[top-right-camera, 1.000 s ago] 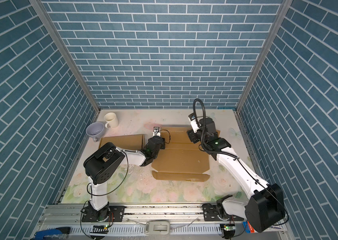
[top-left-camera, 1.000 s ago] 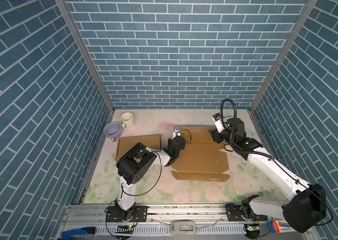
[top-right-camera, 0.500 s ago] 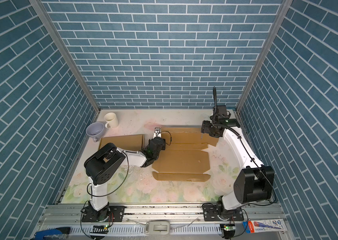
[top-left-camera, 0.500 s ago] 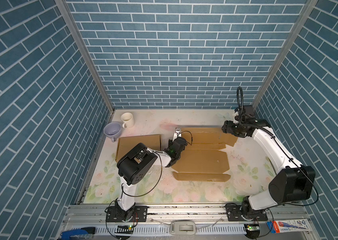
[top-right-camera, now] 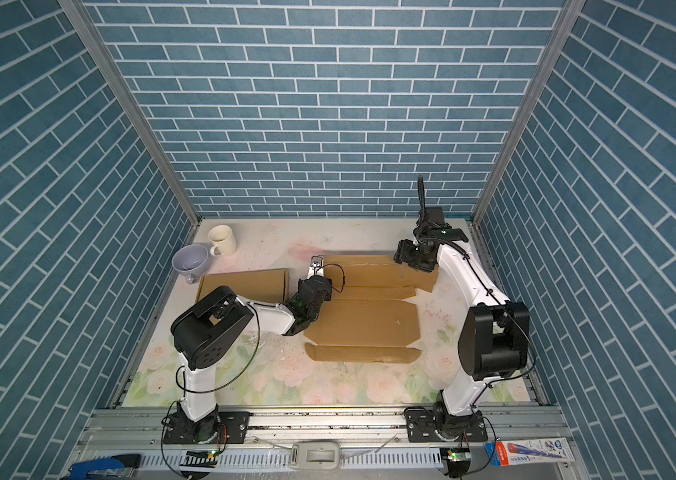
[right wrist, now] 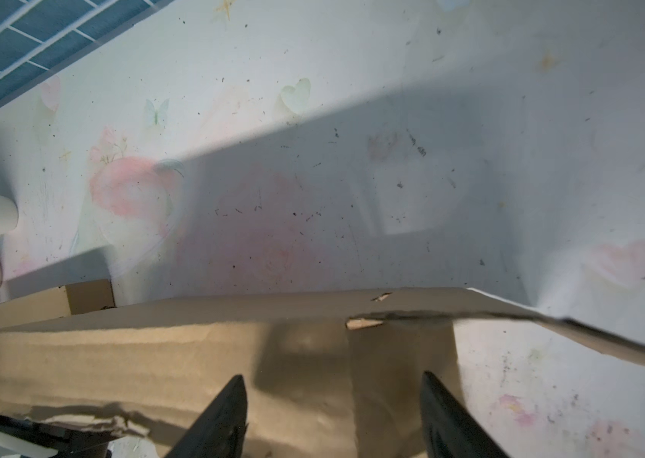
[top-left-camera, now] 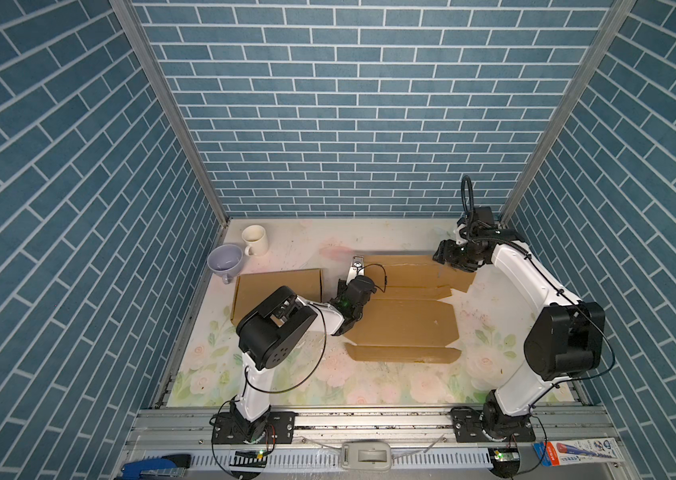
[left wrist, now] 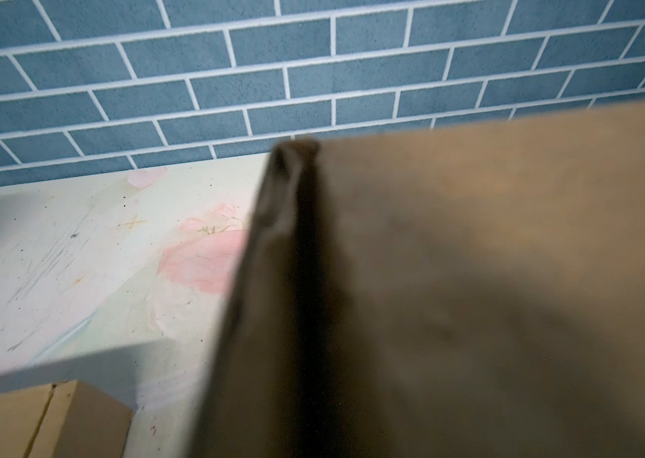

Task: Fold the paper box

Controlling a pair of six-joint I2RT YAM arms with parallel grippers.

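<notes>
The paper box is a flattened brown cardboard sheet with flaps, lying mid-table in both top views. My left gripper sits at its left edge, shut on a cardboard flap. In the left wrist view that flap stands edge-on right before the camera and hides the fingers. My right gripper hovers over the box's back right corner. In the right wrist view it is open, its black fingertips spread above the cardboard, holding nothing. A corner flap is lifted off the table.
A second, closed cardboard box lies left of the box. A white mug and a lavender cup stand at the back left corner. Brick-patterned walls close in the back and both sides.
The right arm stayed over the box's back right corner and dipped toward the cardboard, its jaws shifting in width. The left gripper stayed put, still shut.
</notes>
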